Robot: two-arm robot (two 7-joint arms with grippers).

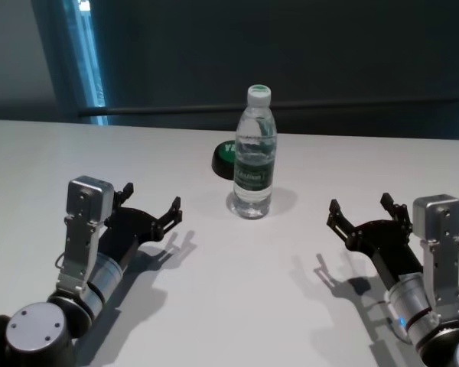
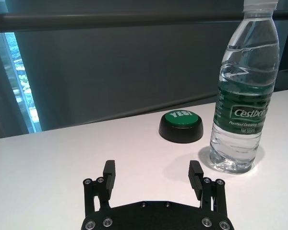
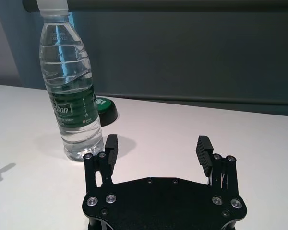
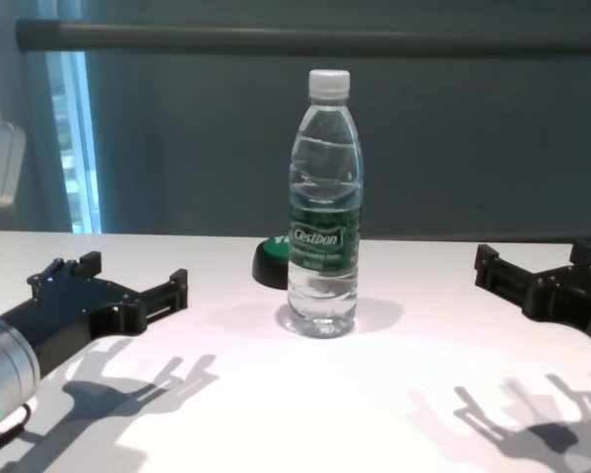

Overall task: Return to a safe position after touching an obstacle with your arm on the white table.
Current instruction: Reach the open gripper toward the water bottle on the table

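The obstacle, a tall clear water bottle (image 1: 254, 153) with a white cap and a dark green label, stands upright at the middle of the white table (image 1: 214, 306). It also shows in the left wrist view (image 2: 240, 96), the right wrist view (image 3: 69, 96) and the chest view (image 4: 323, 227). My left gripper (image 1: 151, 200) is open and empty, low over the table to the bottle's left, apart from it. My right gripper (image 1: 361, 206) is open and empty, low over the table to the bottle's right, also apart from it.
A low black disc with a green top (image 1: 224, 158) lies just behind the bottle on its left side. A dark wall and a rail run behind the table's far edge. Bare tabletop lies between and in front of the arms.
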